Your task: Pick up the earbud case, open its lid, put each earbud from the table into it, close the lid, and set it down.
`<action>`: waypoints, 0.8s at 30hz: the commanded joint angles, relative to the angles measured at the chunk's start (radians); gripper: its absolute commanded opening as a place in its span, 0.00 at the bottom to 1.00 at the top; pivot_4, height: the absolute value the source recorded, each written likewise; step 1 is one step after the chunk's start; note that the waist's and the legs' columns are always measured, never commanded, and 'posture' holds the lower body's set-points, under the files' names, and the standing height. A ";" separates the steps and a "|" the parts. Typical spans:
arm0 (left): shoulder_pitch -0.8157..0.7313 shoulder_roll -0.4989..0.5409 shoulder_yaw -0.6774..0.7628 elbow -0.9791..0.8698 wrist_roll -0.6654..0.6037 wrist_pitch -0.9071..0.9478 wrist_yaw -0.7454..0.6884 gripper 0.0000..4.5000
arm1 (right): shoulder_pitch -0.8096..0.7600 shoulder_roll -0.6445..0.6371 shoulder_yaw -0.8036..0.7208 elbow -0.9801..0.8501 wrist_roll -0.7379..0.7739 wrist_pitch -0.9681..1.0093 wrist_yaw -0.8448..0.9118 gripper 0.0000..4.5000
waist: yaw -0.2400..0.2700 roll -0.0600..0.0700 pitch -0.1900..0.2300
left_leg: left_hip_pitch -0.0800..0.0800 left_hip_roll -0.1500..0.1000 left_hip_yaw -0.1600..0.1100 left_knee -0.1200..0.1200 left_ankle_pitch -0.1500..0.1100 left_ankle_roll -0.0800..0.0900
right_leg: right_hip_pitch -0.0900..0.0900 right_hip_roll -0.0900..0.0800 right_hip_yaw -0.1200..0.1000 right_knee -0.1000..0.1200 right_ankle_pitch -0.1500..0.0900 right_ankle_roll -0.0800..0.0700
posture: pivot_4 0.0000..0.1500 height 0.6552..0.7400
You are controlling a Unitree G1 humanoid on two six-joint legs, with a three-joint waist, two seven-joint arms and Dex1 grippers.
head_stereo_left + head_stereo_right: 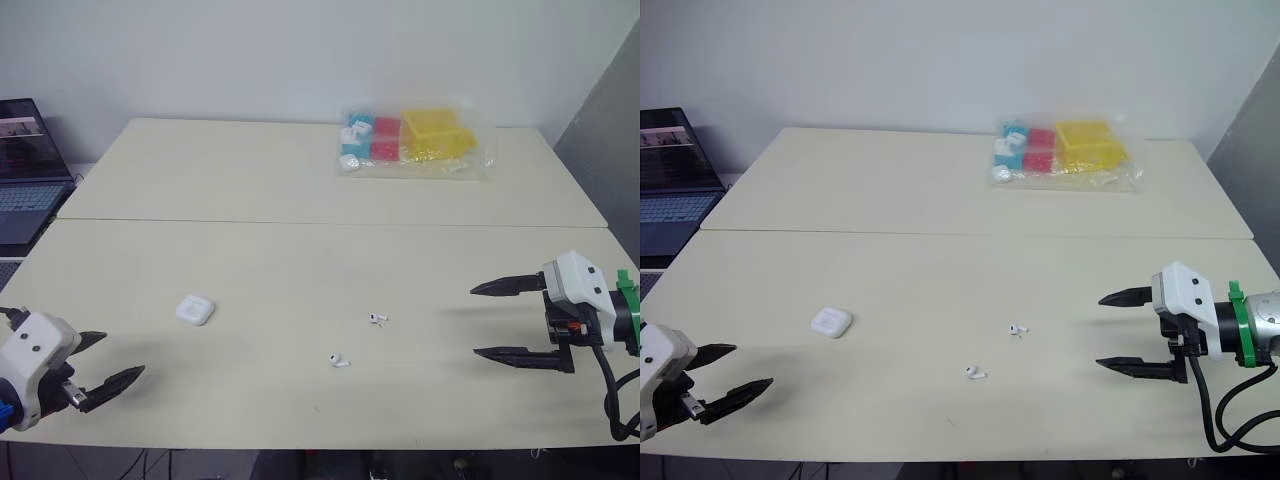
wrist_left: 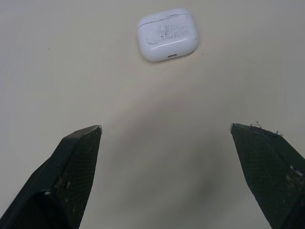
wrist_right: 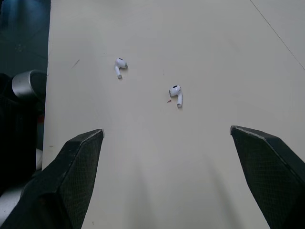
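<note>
two grippers hover low over the near edge of the table, one at each side, both pointing inward toward the middle. the left gripper hangs just above the surface at the near left corner, its two black fingers spread wide with nothing between them. the right gripper sits near the right edge, its fingers also spread wide and empty, one above the other as seen from the head. the earbud case, small and white, lies flat on the table ahead of the left gripper, apart from it, with its lid closed and a scuffed top face. two earbuds lie bare on the surface between the case and the right gripper: one earbud farther back, the other earbud nearer the front edge, close together but not touching. a clear plastic bag at the far right of the table holds yellow, red and blue pieces. a seam runs across the pale tabletop. an open laptop stands off the far left side, and a plain light wall rises behind.
</note>
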 commanded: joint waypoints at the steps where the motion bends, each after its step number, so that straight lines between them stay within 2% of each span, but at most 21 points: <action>1: -0.027 -0.019 0.039 -0.022 -0.027 -0.008 -0.012 1.00 | -0.023 0.002 -0.003 -0.017 0.008 0.003 -0.002 0.99 | 0.000 0.000 0.000 | 0.000 0.000 0.000 0.000 0.000 0.000 | 0.000 0.000 0.000 0.000 0.000 0.000 | 1.00 1.00; 12: -0.084 -0.023 0.060 -0.029 -0.111 0.050 -0.081 1.00 | -0.083 0.015 0.035 -0.058 0.048 0.063 -0.030 0.99 | 0.000 -0.001 0.000 | 0.000 0.000 0.000 0.000 0.000 0.000 | 0.000 0.000 0.000 0.000 0.000 0.000 | 1.00 1.00; 24: -0.069 0.002 0.082 -0.017 -0.117 0.125 -0.126 1.00 | -0.159 0.018 0.079 -0.074 0.090 0.117 -0.022 0.99 | 0.000 0.000 0.000 | 0.001 0.000 0.000 0.000 0.000 0.000 | 0.000 0.001 0.000 0.001 0.002 0.003 | 1.00 1.00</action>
